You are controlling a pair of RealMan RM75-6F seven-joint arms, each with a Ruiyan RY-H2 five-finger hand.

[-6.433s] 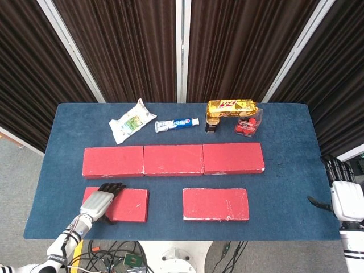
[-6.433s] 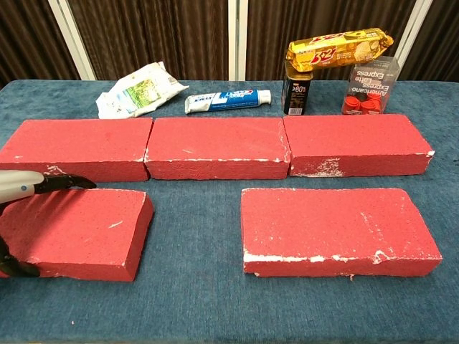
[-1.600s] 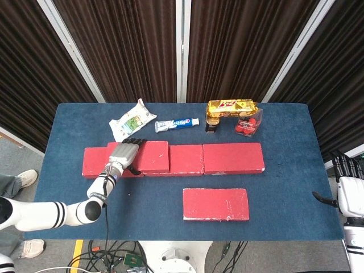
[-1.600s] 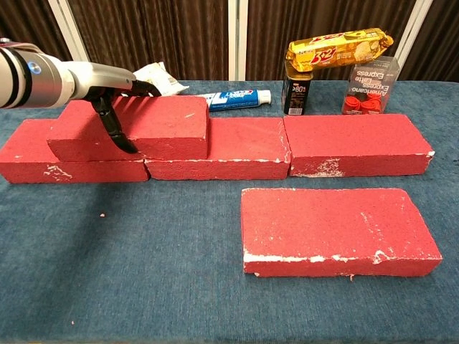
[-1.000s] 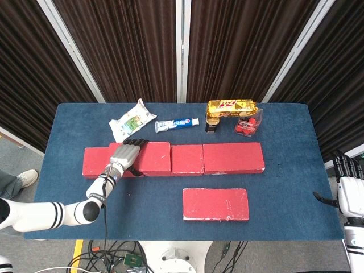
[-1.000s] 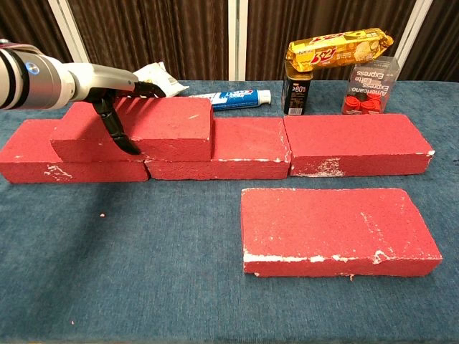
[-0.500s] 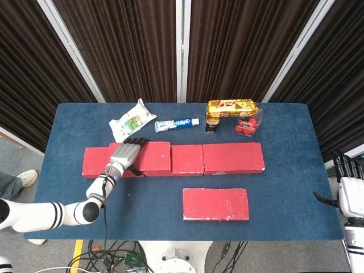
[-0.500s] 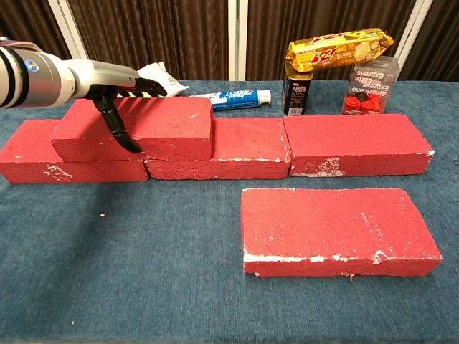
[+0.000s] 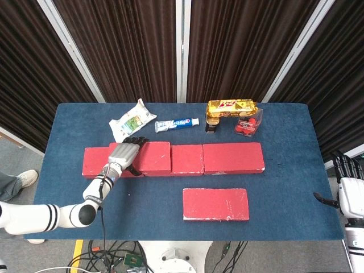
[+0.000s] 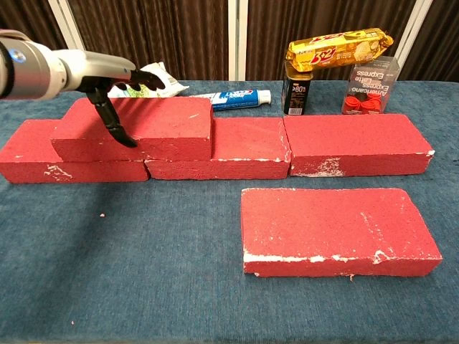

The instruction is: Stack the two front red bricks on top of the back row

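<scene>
- The blue cloth-covered tabletop carries the whole job, which I judge to be about half done: one front brick is up on the row, one is not.
- The back row of three red foam bricks lies end to end across the middle of the tabletop, and only its right brick has a fully bare top.
- The stacked red brick rests flat on the row's left end, bridging the seam between the left and centre bricks, with its near face roughly flush with the row's front.
- The remaining front red brick lies flat on the tabletop, right of centre and near the front edge, apart from the row and untouched; it has yet to be lifted onto the row.
- The left robot hand sits over the left part of the stacked brick, fingers reaching across its top and the thumb down its near face. It is open and moving off while the brick stays put, so the brick is released.
- The right robot hand hangs off the tabletop's right edge in the head view, fingers spread and holding nothing, well apart from the remaining brick.
- Behind the row lie a white snack pouch, a toothpaste tube and a golden biscuit pack, none in the way of stacking.
</scene>
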